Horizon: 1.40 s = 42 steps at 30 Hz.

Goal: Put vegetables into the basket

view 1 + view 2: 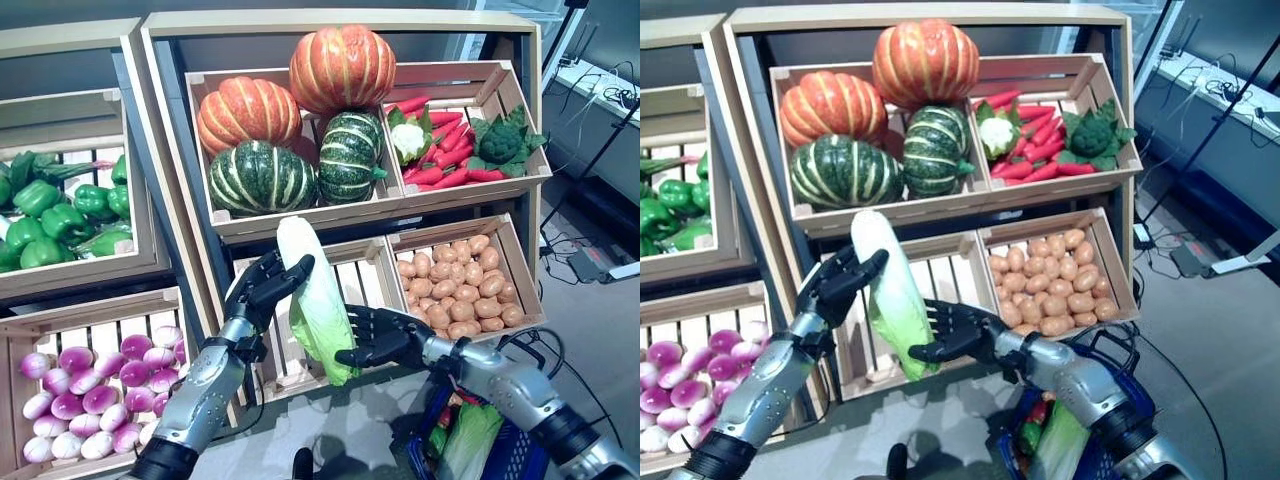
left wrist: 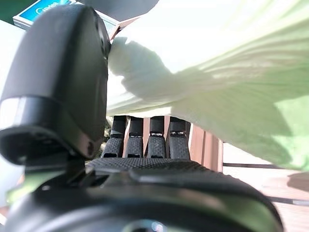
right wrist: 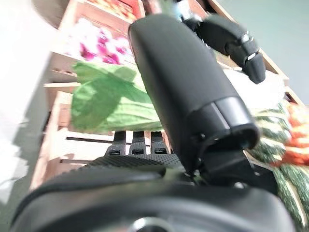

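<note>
A long Chinese cabbage (image 1: 312, 295), white at the top and leafy green at the bottom, hangs upright in front of an empty slatted crate (image 1: 362, 275). My left hand (image 1: 262, 290) is shut on its white upper part, thumb across the front and fingers behind. My right hand (image 1: 385, 338) sits at the leafy lower end with its fingers straight, reaching under the leaves; the right wrist view shows those leaves (image 3: 108, 99) just past the fingers. A blue basket (image 1: 525, 462) hangs low at the right under my right forearm, with another cabbage (image 1: 468, 440) and other vegetables in it.
The shelves hold crates of pumpkins (image 1: 285, 115), red chili peppers with cauliflower and broccoli (image 1: 455, 145), potatoes (image 1: 460, 285), green peppers (image 1: 60, 210) and purple-white turnips (image 1: 95, 390). Cables and equipment lie on the floor at the far right.
</note>
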{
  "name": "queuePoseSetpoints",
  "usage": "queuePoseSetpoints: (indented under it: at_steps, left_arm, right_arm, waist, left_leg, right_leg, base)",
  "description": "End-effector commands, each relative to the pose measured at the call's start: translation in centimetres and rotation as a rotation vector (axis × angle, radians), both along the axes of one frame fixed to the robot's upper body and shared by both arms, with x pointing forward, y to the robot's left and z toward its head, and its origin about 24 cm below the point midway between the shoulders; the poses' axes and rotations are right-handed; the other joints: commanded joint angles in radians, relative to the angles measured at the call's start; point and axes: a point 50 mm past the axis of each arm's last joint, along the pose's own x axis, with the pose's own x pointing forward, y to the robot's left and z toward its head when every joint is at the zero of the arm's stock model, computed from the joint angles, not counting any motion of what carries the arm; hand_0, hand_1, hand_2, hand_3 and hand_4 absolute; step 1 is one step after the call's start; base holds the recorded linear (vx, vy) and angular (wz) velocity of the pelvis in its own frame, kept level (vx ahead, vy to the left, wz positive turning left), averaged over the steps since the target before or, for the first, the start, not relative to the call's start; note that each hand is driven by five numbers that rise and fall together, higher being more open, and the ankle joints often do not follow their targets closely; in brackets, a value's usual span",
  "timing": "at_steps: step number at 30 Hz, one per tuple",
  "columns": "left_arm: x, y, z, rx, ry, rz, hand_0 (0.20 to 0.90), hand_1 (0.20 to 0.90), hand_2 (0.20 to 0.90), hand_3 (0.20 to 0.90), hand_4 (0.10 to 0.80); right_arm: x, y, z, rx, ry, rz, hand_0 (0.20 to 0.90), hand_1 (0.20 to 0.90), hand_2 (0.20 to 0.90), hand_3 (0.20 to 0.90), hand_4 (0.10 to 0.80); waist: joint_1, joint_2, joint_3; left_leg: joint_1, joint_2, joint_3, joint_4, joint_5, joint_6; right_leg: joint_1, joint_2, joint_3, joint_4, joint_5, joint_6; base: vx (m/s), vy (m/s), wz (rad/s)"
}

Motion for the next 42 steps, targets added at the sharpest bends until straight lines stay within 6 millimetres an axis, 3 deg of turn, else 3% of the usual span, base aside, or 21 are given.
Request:
queuePoseSetpoints:
  at_steps: [1,10,16,17,18,33,34,35,42]
  left_arm:
    - [1.9,-2.8,5.1,-0.09,-0.264,-0.068,0.3,0.3,0.3,0.3,0.4]
    - [2.0,-3.4,5.5,-0.111,-0.261,-0.034,0.3,0.3,0.3,0.3,0.4]
    - [2.2,-3.9,5.8,-0.112,-0.264,-0.047,0.3,0.3,0.3,0.3,0.4]
    - [2.2,-3.8,5.9,-0.112,-0.263,-0.048,0.3,0.3,0.3,0.3,0.4]
    - [2.2,-3.8,5.9,-0.112,-0.263,-0.048,0.3,0.3,0.3,0.3,0.4]
    - [2.3,-3.6,5.7,-0.065,-0.24,-0.064,0.3,0.3,0.3,0.3,0.4]
    - [2.3,-3.6,5.7,-0.064,-0.239,-0.069,0.851,0.851,0.851,0.851,0.767]
    - [2.3,-3.6,5.6,-0.066,-0.237,-0.082,0.9,0.9,0.9,0.9,0.8]
    - [2.0,-3.0,5.8,-0.081,-0.248,-0.143,0.9,0.9,0.9,0.9,0.8]
  right_arm:
    - [0.9,3.6,4.5,0.178,-0.192,-0.053,0.9,0.9,0.9,0.9,0.8]
    - [1.2,3.8,3.8,0.085,-0.193,-0.254,0.9,0.9,0.9,0.9,0.8]
    - [1.1,4.6,3.8,0.09,-0.177,-0.225,0.9,0.9,0.9,0.9,0.8]
    - [1.1,4.7,3.7,0.095,-0.162,-0.218,0.354,0.354,0.354,0.354,0.436]
    - [1.1,4.7,3.7,0.096,-0.161,-0.217,0.3,0.3,0.3,0.3,0.4]
    - [1.3,4.2,3.8,0.16,-0.146,-0.223,0.3,0.3,0.3,0.3,0.4]
    - [1.3,4.1,4.0,0.174,-0.15,-0.225,0.3,0.3,0.3,0.3,0.4]
    - [1.4,3.9,4.3,0.19,-0.16,-0.235,0.3,0.3,0.3,0.3,0.4]
    - [2.1,0.8,6.8,0.298,-0.287,-0.324,0.3,0.3,0.3,0.3,0.4]
  waist:
    - [0.006,-0.014,-0.043]
    - [0.005,-0.005,-0.039]
    - [0.007,-0.004,-0.04]
    - [0.008,-0.005,-0.041]
    - [0.008,-0.005,-0.041]
    - [0.008,-0.009,-0.052]
    - [0.008,-0.009,-0.053]
    - [0.008,-0.01,-0.052]
    - [0.001,-0.006,-0.044]
  left_leg:
    - [0.108,0.022,0.014,0.002,-0.16,-0.045]
    - [0.107,0.019,0.007,0.002,-0.163,-0.042]
    - [0.104,0.018,0.006,0.002,-0.164,-0.041]
    - [0.104,0.018,0.006,0.002,-0.165,-0.042]
    - [0.104,0.018,0.006,0.002,-0.165,-0.042]
    - [0.106,0.02,0.005,0.002,-0.166,-0.041]
    - [0.106,0.021,0.005,0.002,-0.165,-0.042]
    - [0.106,0.022,0.007,0.002,-0.165,-0.043]
    - [0.108,0.025,0.012,0.002,-0.167,-0.042]
  right_leg:
    - [-0.069,-0.062,0.017,-0.002,0.117,-0.003]
    - [-0.071,-0.07,0.019,-0.002,0.12,-0.001]
    - [-0.071,-0.073,0.019,-0.002,0.118,-0.002]
    - [-0.071,-0.073,0.019,-0.002,0.118,-0.002]
    - [-0.071,-0.073,0.019,-0.002,0.118,-0.002]
    - [-0.071,-0.073,0.026,-0.002,0.117,-0.002]
    - [-0.071,-0.073,0.027,-0.002,0.117,-0.002]
    - [-0.071,-0.073,0.028,-0.002,0.117,-0.001]
    - [-0.073,-0.071,0.036,0.0,0.118,0.001]
  base:
    - [0.0,0.0,0.0]
    - [0.0,0.0,0.0]
    - [0.0,0.0,0.0]
    - [0.0,0.0,0.0]
    - [0.0,0.0,0.0]
    - [0.0,0.0,0.0]
    - [0.0,0.0,0.0]
    - [0.0,0.0,0.0]
    - [-0.015,0.003,0.0]
